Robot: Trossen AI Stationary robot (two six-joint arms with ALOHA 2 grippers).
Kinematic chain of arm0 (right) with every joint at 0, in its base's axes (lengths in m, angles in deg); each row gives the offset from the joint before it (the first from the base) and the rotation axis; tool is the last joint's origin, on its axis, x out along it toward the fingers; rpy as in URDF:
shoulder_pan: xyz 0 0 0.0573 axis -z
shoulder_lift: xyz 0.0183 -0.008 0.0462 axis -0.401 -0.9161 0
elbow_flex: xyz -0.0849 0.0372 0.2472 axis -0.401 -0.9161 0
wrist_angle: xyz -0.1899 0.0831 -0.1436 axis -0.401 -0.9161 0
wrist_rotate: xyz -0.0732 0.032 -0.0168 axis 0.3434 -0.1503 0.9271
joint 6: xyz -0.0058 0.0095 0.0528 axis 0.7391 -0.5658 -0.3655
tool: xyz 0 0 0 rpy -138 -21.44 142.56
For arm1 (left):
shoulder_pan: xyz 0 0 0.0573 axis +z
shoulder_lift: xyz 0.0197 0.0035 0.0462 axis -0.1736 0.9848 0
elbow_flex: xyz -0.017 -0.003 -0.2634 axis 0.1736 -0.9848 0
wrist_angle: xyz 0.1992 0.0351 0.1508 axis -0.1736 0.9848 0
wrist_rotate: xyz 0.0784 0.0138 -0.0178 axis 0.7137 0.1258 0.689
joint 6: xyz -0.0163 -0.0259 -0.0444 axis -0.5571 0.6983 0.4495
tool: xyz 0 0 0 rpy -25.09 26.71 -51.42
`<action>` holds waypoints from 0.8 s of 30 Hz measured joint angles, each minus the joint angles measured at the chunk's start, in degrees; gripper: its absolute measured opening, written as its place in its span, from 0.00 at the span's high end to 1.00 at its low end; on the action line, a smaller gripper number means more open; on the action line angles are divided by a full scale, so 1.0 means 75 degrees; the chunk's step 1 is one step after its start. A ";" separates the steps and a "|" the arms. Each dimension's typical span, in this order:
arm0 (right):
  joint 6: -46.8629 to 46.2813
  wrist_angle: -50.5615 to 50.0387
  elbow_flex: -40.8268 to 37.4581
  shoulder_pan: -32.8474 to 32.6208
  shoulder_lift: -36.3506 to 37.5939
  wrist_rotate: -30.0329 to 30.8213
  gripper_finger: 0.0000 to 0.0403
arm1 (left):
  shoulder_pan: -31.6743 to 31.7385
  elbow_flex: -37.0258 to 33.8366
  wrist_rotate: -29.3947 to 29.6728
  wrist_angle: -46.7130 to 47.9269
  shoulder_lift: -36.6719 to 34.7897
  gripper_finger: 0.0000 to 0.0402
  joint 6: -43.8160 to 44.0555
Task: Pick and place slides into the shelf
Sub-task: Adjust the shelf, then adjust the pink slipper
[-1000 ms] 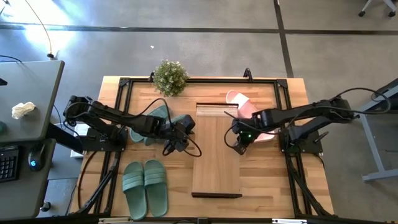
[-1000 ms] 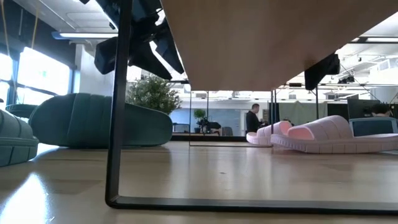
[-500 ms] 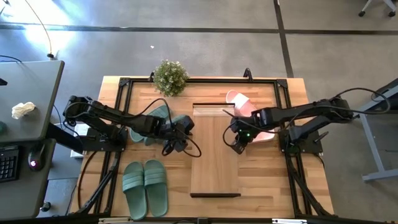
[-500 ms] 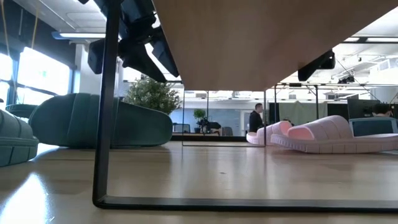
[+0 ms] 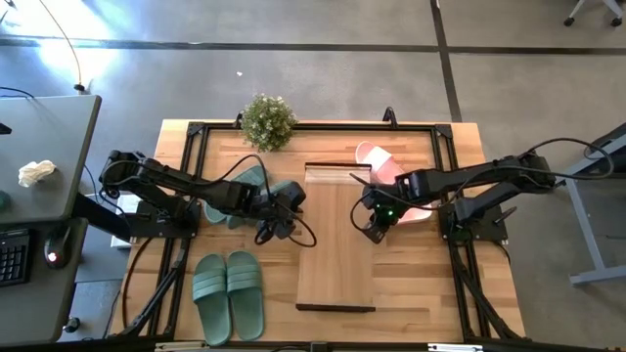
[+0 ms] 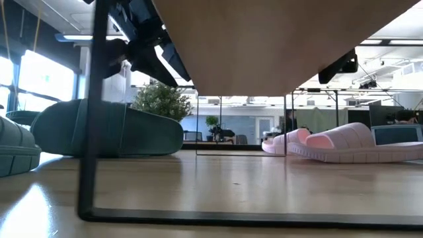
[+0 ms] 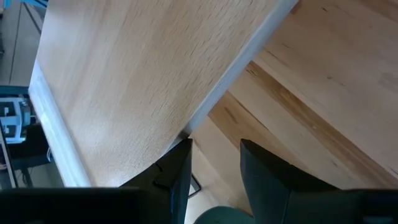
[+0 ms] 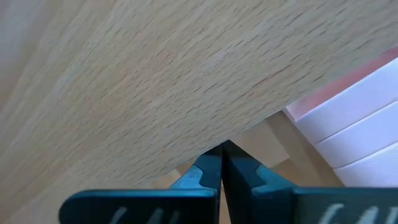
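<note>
Green pair [image 5: 229, 296] is seen at the table's [image 5: 411, 293] front left, both slides flat, side by side. A second green pair [image 5: 256, 186] lies farther back on the left, partly hidden under the left arm; in the low view one of its slides [image 6: 106, 129] lies tipped on its side.

Left gripper [image 5: 284, 203] is placed at the shelf's [image 5: 337, 235] left edge, over the second green pair. In the left wrist view the fingers [image 7: 264, 168] are seen parted by a narrow gap, nothing between them; the plank edge [image 7: 236, 68] lies just ahead, and contact with it cannot be told.

Shelf stands mid-table, long plank top running front to back, dark trim at the front end. No slides are seen on its top.

Right gripper [image 5: 375, 217] is placed at the shelf's right edge. In the right wrist view the fingers [image 8: 205, 171] are pressed together, tips right at the plank edge [image 8: 155, 93]; nothing is held.

Pink pair [image 5: 383, 168] lies back right, just beside the shelf and the right gripper, partly covered by the right arm.

A plant [image 5: 267, 120] stands at the table's back edge, left of centre.
</note>
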 joint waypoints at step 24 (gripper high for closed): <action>-0.0981 -0.2917 0.0015 0.0313 0.1148 0.1560 0.96 | -0.0003 0.0000 0.0494 0.0565 -0.0059 0.70 0.0395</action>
